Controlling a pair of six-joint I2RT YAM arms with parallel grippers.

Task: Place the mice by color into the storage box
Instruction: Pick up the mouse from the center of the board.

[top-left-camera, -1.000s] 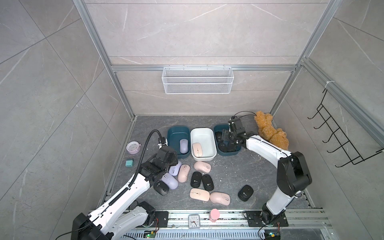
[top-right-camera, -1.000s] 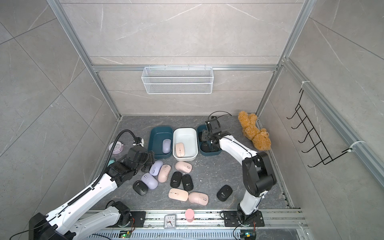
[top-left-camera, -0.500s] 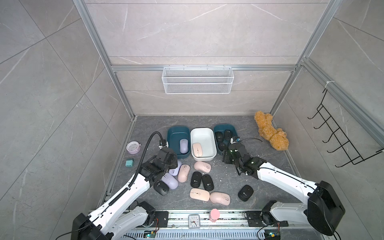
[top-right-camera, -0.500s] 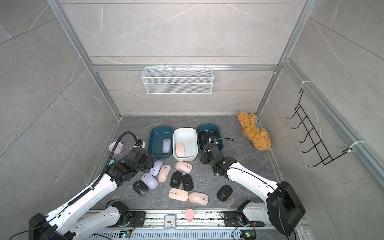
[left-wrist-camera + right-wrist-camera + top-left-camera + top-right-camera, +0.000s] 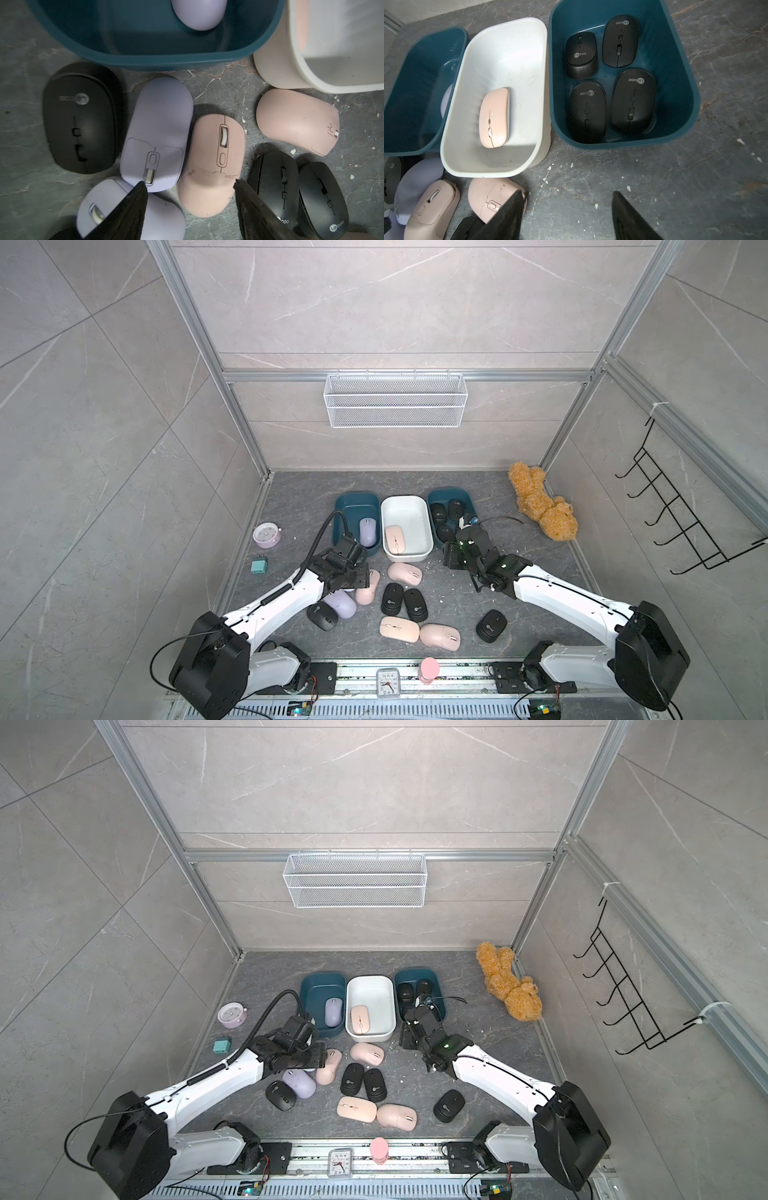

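L gripper [image 5: 189, 184], R gripper [image 5: 566, 193] both angled down, jaws apart.

Lecoo logo, white print, reads on all 4 black mice [image 5: 633, 101] in teal bin [image 5: 685, 87]; same on floor mouse [image 5: 323, 197], upside-down on left-side mouse [image 5: 81, 118].

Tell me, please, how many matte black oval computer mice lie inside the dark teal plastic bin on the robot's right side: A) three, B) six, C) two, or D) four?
D: the right wrist view shows four matte black mice lying in two pairs on the floor of the dark teal plastic bin.
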